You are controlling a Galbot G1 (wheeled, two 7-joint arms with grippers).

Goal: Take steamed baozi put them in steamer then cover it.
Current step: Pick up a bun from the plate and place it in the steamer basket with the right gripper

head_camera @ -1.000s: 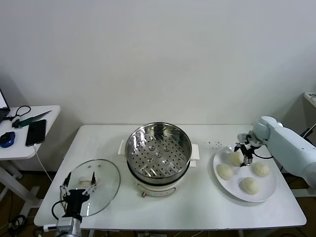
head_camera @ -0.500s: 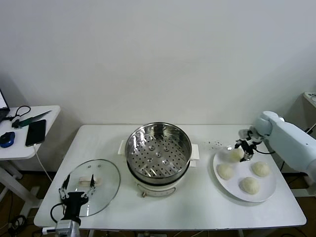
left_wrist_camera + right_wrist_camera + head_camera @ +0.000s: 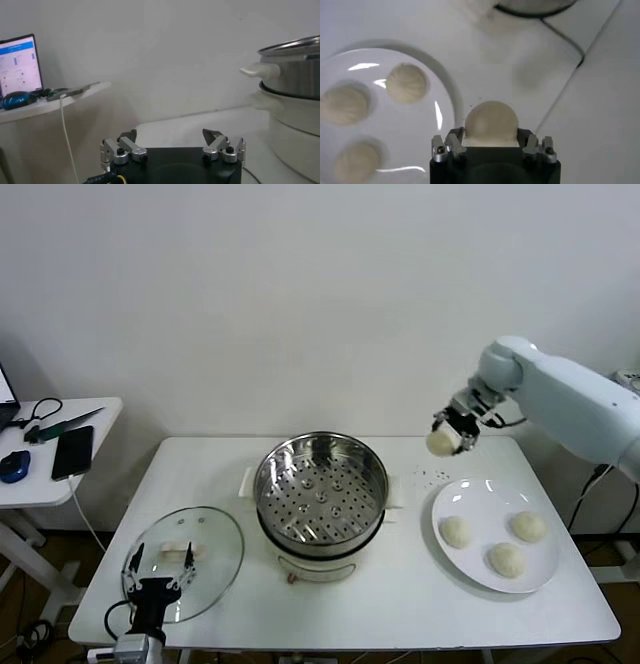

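My right gripper (image 3: pixel 447 436) is shut on a cream-white baozi (image 3: pixel 441 442) and holds it in the air, above the table between the steamer (image 3: pixel 321 488) and the white plate (image 3: pixel 478 566). The right wrist view shows the baozi (image 3: pixel 491 121) between the jaws. Three more baozi (image 3: pixel 455 531) (image 3: pixel 528 526) (image 3: pixel 505 559) lie on the plate, also in the right wrist view (image 3: pixel 406 83). The steamer is open and empty, its perforated floor bare. My left gripper (image 3: pixel 160 560) is open and empty, low at the table's front left by the glass lid (image 3: pixel 200 552).
A side table (image 3: pixel 45 474) at the far left carries a phone, a mouse and cables. The steamer's side (image 3: pixel 295 95) shows close by in the left wrist view. A dark cable runs from the steamer's base in the right wrist view (image 3: pixel 565 42).
My right gripper has lifted one baozi off the plate and carried it up and left, toward the steamer. The left gripper has sunk slightly at the front edge.
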